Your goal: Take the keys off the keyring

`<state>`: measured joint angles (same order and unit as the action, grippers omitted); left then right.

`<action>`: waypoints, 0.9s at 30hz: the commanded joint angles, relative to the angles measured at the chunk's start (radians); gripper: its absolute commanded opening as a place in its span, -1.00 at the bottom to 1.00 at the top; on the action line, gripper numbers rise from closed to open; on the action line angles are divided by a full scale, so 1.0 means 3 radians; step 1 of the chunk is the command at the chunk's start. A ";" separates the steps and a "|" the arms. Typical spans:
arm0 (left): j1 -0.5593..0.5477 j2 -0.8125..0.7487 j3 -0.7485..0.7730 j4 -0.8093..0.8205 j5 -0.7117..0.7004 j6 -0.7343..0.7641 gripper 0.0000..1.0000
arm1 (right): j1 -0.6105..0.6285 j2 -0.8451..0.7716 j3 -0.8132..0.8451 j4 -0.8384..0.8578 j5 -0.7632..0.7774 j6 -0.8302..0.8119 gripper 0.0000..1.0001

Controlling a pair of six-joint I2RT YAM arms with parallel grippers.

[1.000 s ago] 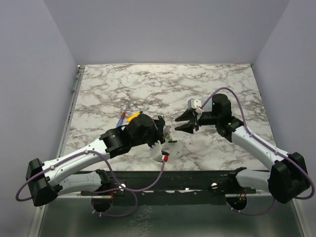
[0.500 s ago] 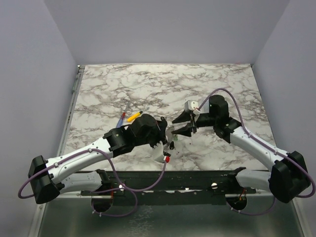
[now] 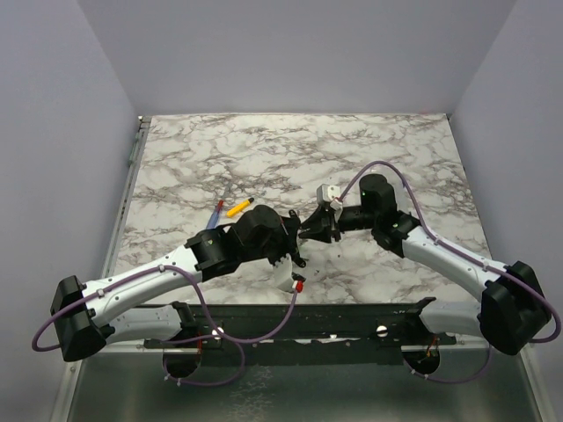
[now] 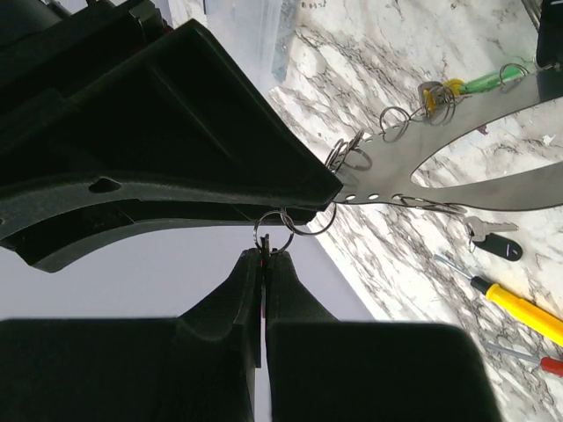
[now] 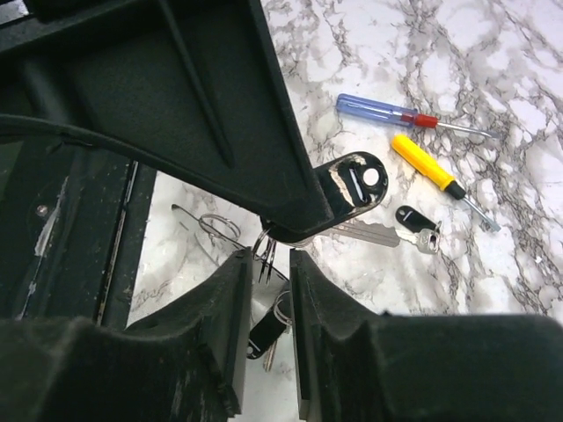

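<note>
Left fingers (image 4: 264, 264) pinched flat on one small keyring (image 4: 283, 230), held off the bench (image 3: 378, 149) near its front edge. Right fingers (image 5: 244, 268) part open, straddling the same ring (grip unclear). Keys seen: one green key (image 4: 482, 83) and one yellow key (image 4: 442, 88) on the metal holder (image 4: 475, 119), one black key (image 5: 413, 217) loose beside two screwdrivers (image 5: 427, 165). Wide marble behind, up to the walls

Table (image 3: 264, 145): white marble-pattern top with grey veining, lying under the fingers (image 3: 318, 227).
Metal rail (image 3: 132, 176): along the table edge, far left of them.
Back wall (image 3: 290, 53): plain lilac-grey, well beyond them.
Side walls: same colour, one either side.
Light: soft, even.
</note>
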<state>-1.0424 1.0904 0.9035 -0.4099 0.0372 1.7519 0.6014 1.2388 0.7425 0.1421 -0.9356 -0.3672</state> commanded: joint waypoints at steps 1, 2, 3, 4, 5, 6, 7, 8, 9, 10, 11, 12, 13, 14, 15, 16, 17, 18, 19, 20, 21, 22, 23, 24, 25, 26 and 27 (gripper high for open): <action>-0.0028 -0.0021 0.0106 0.0104 0.0059 -0.0005 -1.00 | 0.0020 0.0020 -0.0002 0.0109 0.0202 -0.0011 -0.48; -0.0028 -0.0028 0.0098 0.0107 0.0048 -0.0012 -1.00 | 0.0020 0.0008 -0.0008 0.0109 0.0230 -0.0013 -0.56; -0.0028 -0.0041 0.0090 0.0104 0.0033 -0.0022 -1.00 | 0.0020 -0.0006 -0.0017 0.0101 0.0254 -0.0033 -0.70; -0.0028 -0.0052 0.0081 0.0105 0.0005 -0.0037 -1.00 | 0.0020 -0.0028 -0.0027 0.0099 0.0273 -0.0050 -0.84; -0.0028 -0.0071 0.0070 0.0100 -0.0027 -0.0060 -1.00 | 0.0018 -0.0053 -0.0046 0.0098 0.0306 -0.0058 -0.95; -0.0028 -0.0086 0.0056 0.0098 -0.0066 -0.0088 -1.00 | 0.0019 -0.0078 -0.0058 0.0087 0.0339 -0.0068 -0.98; -0.0031 -0.0110 0.0040 0.0082 -0.0094 -0.0105 -1.00 | 0.0016 -0.0106 -0.0076 0.0084 0.0378 -0.0066 -0.99; -0.0026 -0.0141 0.0019 0.0055 -0.0100 -0.0094 -1.00 | 0.0011 -0.0128 -0.0081 0.0069 0.0410 -0.0074 -0.99; -0.0023 -0.0179 -0.0016 0.0024 -0.0194 -0.0065 -1.00 | 0.0002 -0.0146 -0.0090 0.0057 0.0422 -0.0096 -0.99; -0.0023 -0.0213 -0.0051 -0.0006 -0.0224 -0.0042 -1.00 | -0.0015 -0.0162 -0.0098 0.0037 0.0424 -0.0115 -0.99; -0.0018 -0.0256 -0.0075 -0.0041 -0.0246 -0.0037 -1.00 | -0.0034 -0.0174 -0.0096 0.0015 0.0428 -0.0129 -0.99; -0.0014 -0.0289 -0.0094 -0.0095 -0.0266 -0.0032 -1.00 | -0.0054 -0.0185 -0.0093 -0.0003 0.0428 -0.0141 -0.99; -0.0009 -0.0318 -0.0108 -0.0150 -0.0285 -0.0031 -1.00 | -0.0077 -0.0195 -0.0099 -0.0019 0.0430 -0.0158 -0.99; -0.0007 -0.0343 -0.0118 -0.0191 -0.0309 -0.0031 -1.00 | -0.0092 -0.0203 -0.0098 -0.0036 0.0430 -0.0177 -0.99; 0.0001 -0.0368 -0.0126 -0.0220 -0.0328 -0.0035 -1.00 | -0.0105 -0.0203 -0.0106 -0.0050 0.0427 -0.0195 -0.99; 0.0017 -0.0387 -0.0128 -0.0241 -0.0341 -0.0041 -1.00 | -0.0116 -0.0206 -0.0109 -0.0058 0.0418 -0.0212 -0.99; 0.0026 -0.0401 -0.0128 -0.0253 -0.0344 -0.0041 -1.00 | -0.0118 -0.0200 -0.0116 -0.0056 0.0408 -0.0215 -0.99; 0.0030 -0.0411 -0.0124 -0.0252 -0.0337 -0.0041 -1.00 | -0.0120 -0.0191 -0.0114 -0.0050 0.0382 -0.0218 -0.99; 0.0033 -0.0405 -0.0112 -0.0250 -0.0321 -0.0041 -1.00 | -0.0121 -0.0173 -0.0115 -0.0042 0.0341 -0.0225 -0.99; 0.0033 -0.0395 -0.0093 -0.0250 -0.0284 -0.0037 -1.00 | -0.0118 -0.0158 -0.0109 -0.0036 0.0307 -0.0230 -0.99; 0.0032 -0.0373 -0.0072 -0.0249 -0.0256 -0.0037 -1.00 | -0.0118 -0.0144 -0.0101 -0.0035 0.0280 -0.0227 -0.99; 0.0029 -0.0353 -0.0046 -0.0249 -0.0233 -0.0032 -1.00 | -0.0119 -0.0133 -0.0097 -0.0037 0.0261 -0.0224 -0.99; 0.0032 -0.0329 -0.0026 -0.0244 -0.0221 -0.0024 -1.00 | -0.0121 -0.0127 -0.0095 -0.0039 0.0245 -0.0228 -0.99; 0.0032 -0.0305 -0.0012 -0.0240 -0.0210 -0.0021 -1.00 | -0.0118 -0.0131 -0.0102 -0.0039 0.0234 -0.0231 -0.99; 0.0033 -0.0289 0.0002 -0.0232 -0.0206 -0.0023 -1.00 | -0.0119 -0.0133 -0.0107 -0.0042 0.0223 -0.0230 -0.99; 0.0033 -0.0267 0.0014 -0.0219 -0.0190 -0.0028 -1.00 | -0.0119 -0.0132 -0.0113 -0.0051 0.0196 -0.0232 -0.98; 0.0031 -0.0244 0.0033 -0.0196 -0.0172 -0.0035 -1.00 | -0.0118 -0.0124 -0.0115 -0.0064 0.0163 -0.0231 -0.90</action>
<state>-1.0409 1.0149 0.8711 -0.4534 -0.0086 1.7397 0.5900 1.1885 0.7296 0.1638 -0.8871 -0.4145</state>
